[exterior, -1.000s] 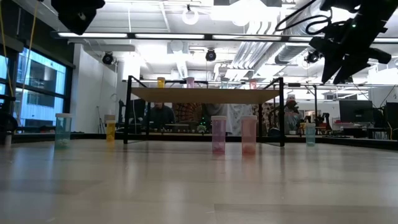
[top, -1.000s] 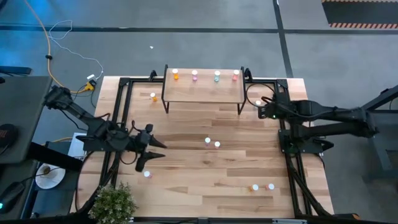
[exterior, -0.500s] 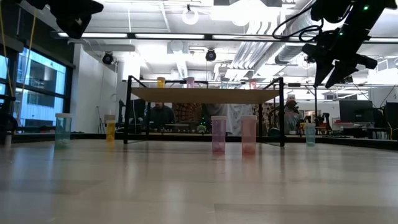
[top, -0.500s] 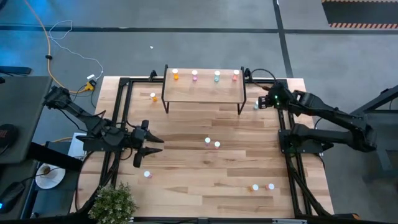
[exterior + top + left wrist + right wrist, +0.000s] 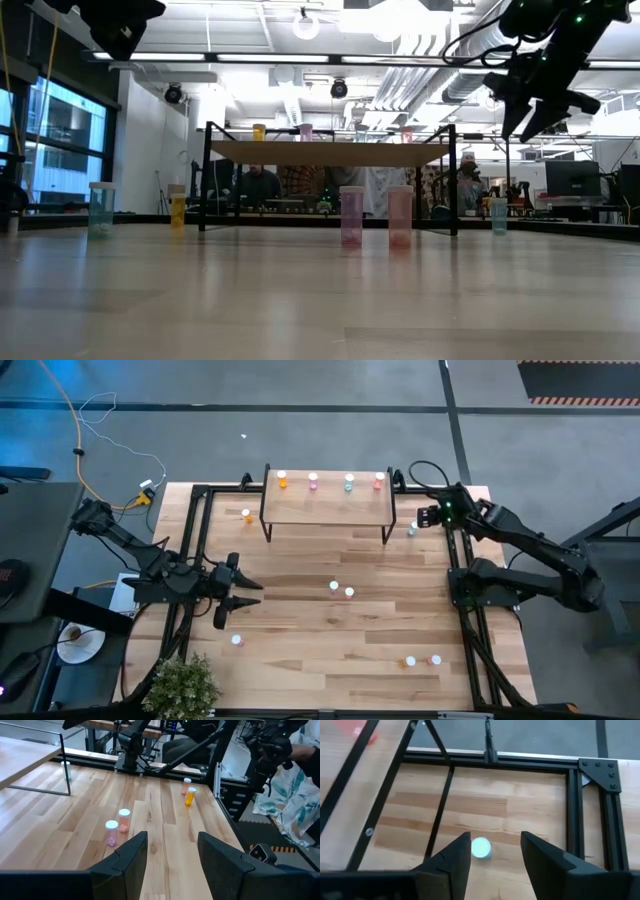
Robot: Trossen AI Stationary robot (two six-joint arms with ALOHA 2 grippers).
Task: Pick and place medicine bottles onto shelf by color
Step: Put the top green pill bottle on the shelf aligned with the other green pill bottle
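Note:
The shelf stands at the table's far side with an orange, a pink, a teal and a red bottle along its far edge. Several more bottles stand on the table. My right gripper hangs open, high above a teal bottle that stands just right of the shelf's right legs. In the right wrist view the bottle's white cap shows between the fingers, far below them. My left gripper hovers open at the table's left, pointing at two pink bottles.
Loose bottles on the table: orange left of the shelf, one near the left gripper, two pink mid-table, orange and red near the front right. Black frame rails run along the table's sides. A plant sits at the near left corner.
My right gripper has swung toward the table's far edge and turned, ending over the teal bottle beside the shelf's right legs. No bottle has moved.

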